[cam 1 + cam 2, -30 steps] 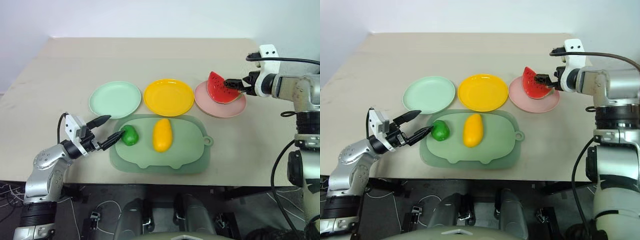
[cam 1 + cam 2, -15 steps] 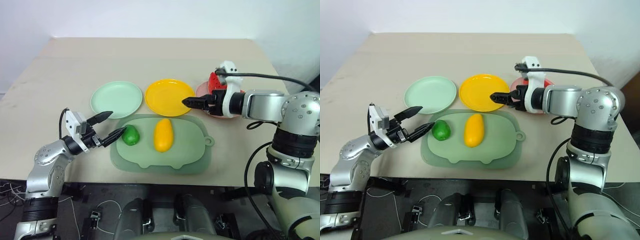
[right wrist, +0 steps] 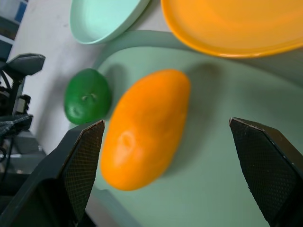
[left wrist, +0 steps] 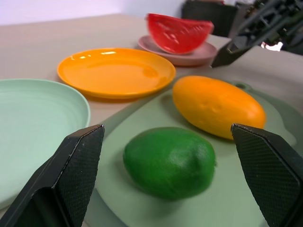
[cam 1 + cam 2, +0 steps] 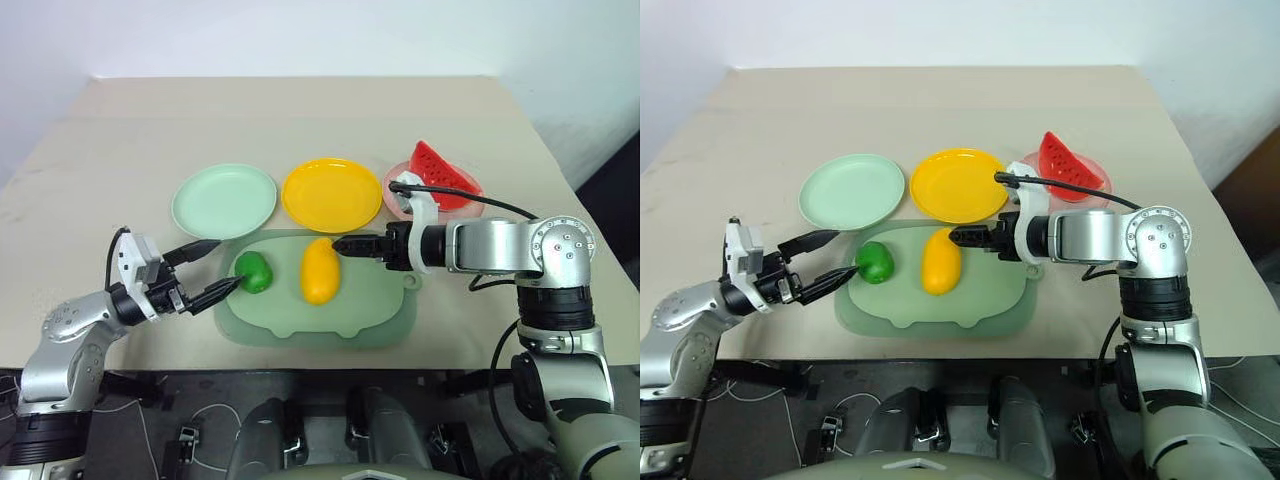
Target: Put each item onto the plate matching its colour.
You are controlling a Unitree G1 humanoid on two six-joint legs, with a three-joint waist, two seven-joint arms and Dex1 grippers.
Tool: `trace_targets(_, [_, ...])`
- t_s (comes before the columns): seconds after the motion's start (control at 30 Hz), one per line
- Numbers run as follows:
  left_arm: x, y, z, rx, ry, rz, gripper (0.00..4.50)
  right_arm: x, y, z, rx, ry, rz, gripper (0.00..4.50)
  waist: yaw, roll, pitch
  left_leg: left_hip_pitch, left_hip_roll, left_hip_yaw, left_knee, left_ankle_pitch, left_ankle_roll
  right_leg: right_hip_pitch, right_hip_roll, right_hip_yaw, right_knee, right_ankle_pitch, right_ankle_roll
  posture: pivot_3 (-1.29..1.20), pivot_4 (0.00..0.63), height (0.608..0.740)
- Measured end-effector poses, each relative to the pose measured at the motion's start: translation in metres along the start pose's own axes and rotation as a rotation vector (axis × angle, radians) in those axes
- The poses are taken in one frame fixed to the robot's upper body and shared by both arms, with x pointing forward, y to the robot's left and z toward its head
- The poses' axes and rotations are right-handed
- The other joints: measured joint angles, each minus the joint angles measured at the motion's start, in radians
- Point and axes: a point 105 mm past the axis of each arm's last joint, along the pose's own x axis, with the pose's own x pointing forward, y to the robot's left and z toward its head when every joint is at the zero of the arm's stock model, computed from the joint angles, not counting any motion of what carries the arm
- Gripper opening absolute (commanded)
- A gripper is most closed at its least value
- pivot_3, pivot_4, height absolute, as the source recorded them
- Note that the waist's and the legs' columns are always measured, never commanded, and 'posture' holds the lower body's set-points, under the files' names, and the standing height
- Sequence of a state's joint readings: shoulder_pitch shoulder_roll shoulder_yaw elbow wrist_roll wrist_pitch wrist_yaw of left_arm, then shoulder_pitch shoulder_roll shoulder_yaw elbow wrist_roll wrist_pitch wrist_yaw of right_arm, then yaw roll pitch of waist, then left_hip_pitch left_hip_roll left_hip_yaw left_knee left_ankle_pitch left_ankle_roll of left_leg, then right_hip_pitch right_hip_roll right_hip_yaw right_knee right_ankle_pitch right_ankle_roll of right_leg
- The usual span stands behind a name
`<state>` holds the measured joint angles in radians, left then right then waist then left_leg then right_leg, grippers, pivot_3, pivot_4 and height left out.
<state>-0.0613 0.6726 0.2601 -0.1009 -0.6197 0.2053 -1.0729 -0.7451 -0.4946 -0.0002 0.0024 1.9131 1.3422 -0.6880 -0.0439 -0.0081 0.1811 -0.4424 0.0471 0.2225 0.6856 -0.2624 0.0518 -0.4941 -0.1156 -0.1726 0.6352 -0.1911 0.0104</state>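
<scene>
The left gripper (image 5: 212, 270) has its fingers spread wide (nothing between them) and points to the right. The right gripper (image 5: 350, 245) reaches leftward, also spread wide and empty.

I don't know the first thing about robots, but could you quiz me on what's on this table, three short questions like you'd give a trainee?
1. True or false: the watermelon wedge already lies on the pink plate.
2. Which toy rests just beyond the open fingers of the left pincer? A) lime B) mango C) watermelon
3. Fill in: the mango and the lime both lie on the large green ____, not yet on the yellow plate or the mint plate.

Key: 1 true. 2 A; the fingers sit just short of it, not closed on it. 3 tray; the right pincer, open, points at the mango.
</scene>
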Motion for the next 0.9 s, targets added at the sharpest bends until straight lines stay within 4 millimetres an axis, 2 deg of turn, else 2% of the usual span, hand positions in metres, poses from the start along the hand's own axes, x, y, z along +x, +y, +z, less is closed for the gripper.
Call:
trace_targets(0.33, [-0.001,0.002,0.003,0.015,0.002,-0.001,4.50,0.027,0.022,-0.008,0.025,0.066,0.054,4.48,0.002,0.000,0.000,0.000,0.000,0.000,0.000,0.000,0.000,0.000,0.000,0.000,0.000,0.000,0.000,0.00,0.150,0.696])
trace_targets(0.53, [-0.001,0.003,0.005,0.030,-0.006,0.007,4.50,0.043,0.015,-0.026,-0.034,0.188,-0.048,4.48,0.001,0.000,0.000,0.000,0.000,0.000,0.000,0.000,0.000,0.000,0.000,0.000,0.000,0.000,0.000,0.00,0.150,0.696])
trace_targets(0.83, [0.000,0.003,0.004,0.038,-0.017,0.024,4.50,0.046,0.008,-0.029,-0.207,0.228,-0.133,4.48,0.002,0.000,0.000,0.000,0.000,0.000,0.000,0.000,0.000,0.000,0.000,0.001,0.000,0.000,0.000,0.00,0.150,0.696])
trace_targets(0.9, [0.000,0.004,0.004,0.038,-0.016,0.032,4.50,0.047,0.008,-0.029,-0.232,0.225,-0.132,4.10,0.002,0.000,0.000,0.000,0.000,0.000,0.000,0.000,0.000,0.000,0.000,0.001,0.000,0.000,0.000,0.00,0.150,0.696])
